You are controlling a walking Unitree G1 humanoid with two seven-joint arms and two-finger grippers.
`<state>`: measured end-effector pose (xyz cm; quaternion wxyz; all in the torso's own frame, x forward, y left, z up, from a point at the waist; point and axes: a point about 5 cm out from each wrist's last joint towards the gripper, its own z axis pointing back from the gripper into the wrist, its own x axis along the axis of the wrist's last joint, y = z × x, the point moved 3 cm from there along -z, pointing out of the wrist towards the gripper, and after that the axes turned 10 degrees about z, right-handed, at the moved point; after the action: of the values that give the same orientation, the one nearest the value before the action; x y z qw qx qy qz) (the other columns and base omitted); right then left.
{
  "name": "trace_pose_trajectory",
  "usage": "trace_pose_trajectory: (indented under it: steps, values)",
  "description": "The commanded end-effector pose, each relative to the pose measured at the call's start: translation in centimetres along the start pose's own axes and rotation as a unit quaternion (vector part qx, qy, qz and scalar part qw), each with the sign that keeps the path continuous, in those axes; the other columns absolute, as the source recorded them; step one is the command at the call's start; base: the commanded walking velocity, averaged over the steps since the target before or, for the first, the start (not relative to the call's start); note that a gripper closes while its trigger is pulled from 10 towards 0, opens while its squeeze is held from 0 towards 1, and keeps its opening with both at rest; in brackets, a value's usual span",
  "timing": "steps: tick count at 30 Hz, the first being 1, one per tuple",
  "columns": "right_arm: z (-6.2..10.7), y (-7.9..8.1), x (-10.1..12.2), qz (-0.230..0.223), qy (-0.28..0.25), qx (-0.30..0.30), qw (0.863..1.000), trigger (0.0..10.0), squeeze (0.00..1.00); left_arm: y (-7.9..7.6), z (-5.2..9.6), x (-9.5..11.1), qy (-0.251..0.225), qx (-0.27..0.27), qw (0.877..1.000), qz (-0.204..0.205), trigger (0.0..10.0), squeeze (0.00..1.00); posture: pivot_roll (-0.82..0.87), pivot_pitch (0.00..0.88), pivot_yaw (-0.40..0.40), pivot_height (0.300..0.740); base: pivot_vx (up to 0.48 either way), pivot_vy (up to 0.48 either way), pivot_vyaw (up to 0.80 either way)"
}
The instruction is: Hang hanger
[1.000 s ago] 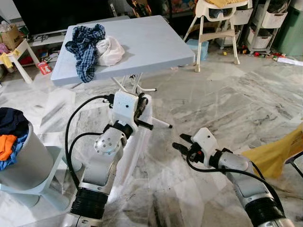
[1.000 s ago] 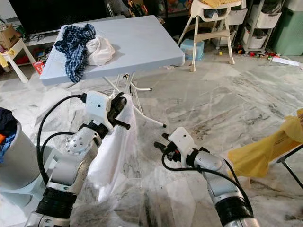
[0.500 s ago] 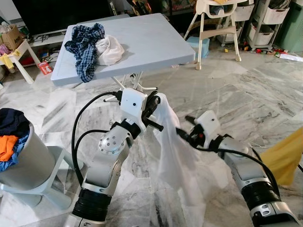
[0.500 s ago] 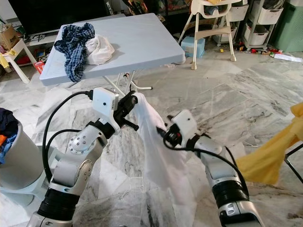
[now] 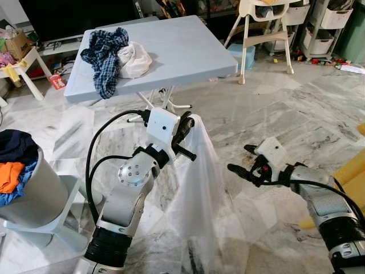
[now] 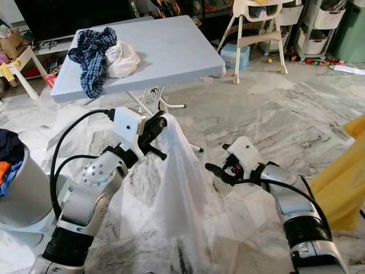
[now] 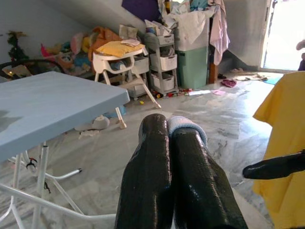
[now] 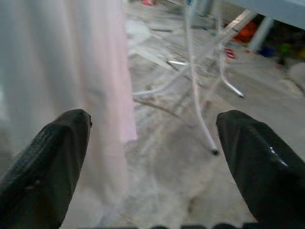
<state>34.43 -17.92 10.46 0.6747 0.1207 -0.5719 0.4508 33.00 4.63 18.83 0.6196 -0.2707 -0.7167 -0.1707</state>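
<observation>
A sheer white garment [image 5: 197, 182] hangs from my left gripper [image 5: 185, 123], which is shut on its top edge in front of the blue table. In the left wrist view a bit of pale cloth [image 7: 183, 123] shows pinched between the black fingers [image 7: 147, 167]. My right gripper [image 5: 239, 158] is open to the right of the garment, a short way apart from it, with nothing between its fingers [image 8: 259, 157]. The right wrist view looks past the hanging garment [image 8: 71, 62] toward the table's legs [image 8: 195, 95]. I cannot make out a hanger.
The blue folding table [image 5: 171, 51] carries a plaid shirt [image 5: 105, 54] and a white cloth [image 5: 134, 60]. A grey laundry basket [image 5: 28, 194] with clothes stands at the left. A yellow garment [image 5: 348, 177] hangs at the right edge. A high chair [image 5: 262, 23] stands behind.
My left gripper has kept hold of the white garment. My right gripper came up to the garment half a second ago and has since drawn back to the right.
</observation>
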Motion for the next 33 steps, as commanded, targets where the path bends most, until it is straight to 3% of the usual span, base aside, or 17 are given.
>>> trace_pose_trajectory:
  steps: [1, 2, 3, 5, 7, 10, 12, 13, 17, 26, 27, 28, 33]
  values:
    - [-0.5, 0.7, 0.6, -0.006, -0.014, 0.024, 1.0, 10.0, 1.0, -0.2, -0.1, 1.3, -0.022, -0.007, 1.0, -0.011, 10.0, 0.0, -0.01, 0.025, 0.122, 0.74, 0.0, 0.0, 0.0]
    - [-0.7, 1.6, 0.8, -0.019, -0.022, 0.049, 0.998, 10.0, 1.0, -0.4, -0.1, 1.3, -0.023, -0.01, 1.0, -0.01, 10.0, 0.0, -0.01, 0.024, 0.12, 0.74, 0.0, 0.0, 0.0]
    - [-1.3, 3.7, 1.2, -0.044, -0.038, 0.1, 0.993, 10.0, 1.0, -0.6, -0.1, 1.4, -0.025, -0.014, 1.0, -0.009, 10.0, 0.0, -0.01, 0.024, 0.118, 0.74, 0.0, 0.0, 0.0]
    - [-1.8, 5.4, 1.5, -0.057, -0.047, 0.136, 0.988, 10.0, 1.0, -0.8, -0.1, 1.4, -0.026, -0.017, 0.999, -0.008, 10.0, 0.0, -0.01, 0.023, 0.115, 0.74, 0.0, 0.0, 0.0]
    - [-2.6, 6.4, 1.5, -0.055, -0.053, 0.138, 0.988, 10.0, 1.0, -1.0, -0.1, 1.4, -0.027, -0.019, 0.999, -0.006, 10.0, 0.0, -0.01, 0.022, 0.112, 0.74, 0.0, 0.0, 0.0]
    - [-3.2, 6.6, 1.5, -0.057, -0.059, 0.125, 0.989, 10.0, 1.0, -1.1, -0.2, 1.5, -0.028, -0.021, 0.999, -0.002, 10.0, 0.0, -0.01, 0.022, 0.111, 0.74, 0.0, 0.0, 0.0]
    - [-4.5, 6.5, 1.6, -0.06, -0.071, 0.072, 0.993, 10.0, 0.0, -1.4, -0.3, 1.7, -0.03, -0.024, 0.999, 0.005, 10.0, 0.0, 0.0, 0.022, 0.109, 0.74, 0.0, 0.0, 0.0]
    - [-5.4, 6.1, 1.6, -0.059, -0.071, 0.027, 0.995, 10.0, 0.0, -1.7, -0.4, 1.8, -0.03, -0.026, 0.999, 0.012, 10.0, 0.0, 0.0, 0.022, 0.109, 0.74, 0.0, 0.0, 0.0]
    - [-6.4, 5.4, 2.1, -0.052, -0.068, -0.039, 0.996, 10.0, 0.0, -1.9, -0.4, 2.0, -0.029, -0.027, 0.999, 0.013, 10.0, 0.0, 0.0, 0.021, 0.11, 0.74, 0.0, 0.0, 0.0]
    - [-8.7, 6.7, 1.9, -0.069, -0.013, -0.061, 0.996, 10.0, 0.0, -2.3, -0.8, 2.7, -0.041, -0.027, 0.997, 0.054, 10.0, 0.0, 0.0, 0.025, 0.114, 0.74, 0.0, 0.0, 0.0]
    - [-9.1, 6.7, 2.0, -0.064, -0.01, -0.074, 0.995, 9.6, 0.0, -2.5, -0.9, 2.8, -0.043, -0.03, 0.997, 0.058, 10.0, 0.0, 0.0, 0.025, 0.114, 0.74, 0.0, 0.0, 0.0]
    - [-9.6, 6.7, 2.2, -0.066, -0.015, -0.087, 0.994, 0.0, 0.0, -2.8, -1.0, 3.1, -0.045, -0.033, 0.997, 0.06, 10.0, 0.0, 0.0, 0.024, 0.113, 0.74, 0.0, 0.0, 0.0]
    - [-10.1, 6.5, 2.1, -0.059, 0.001, -0.115, 0.992, 0.0, 0.0, -3.4, -1.0, 3.7, -0.052, -0.038, 0.996, 0.067, 10.0, 0.0, 0.0, 0.023, 0.107, 0.74, 0.0, 0.0, 0.0]
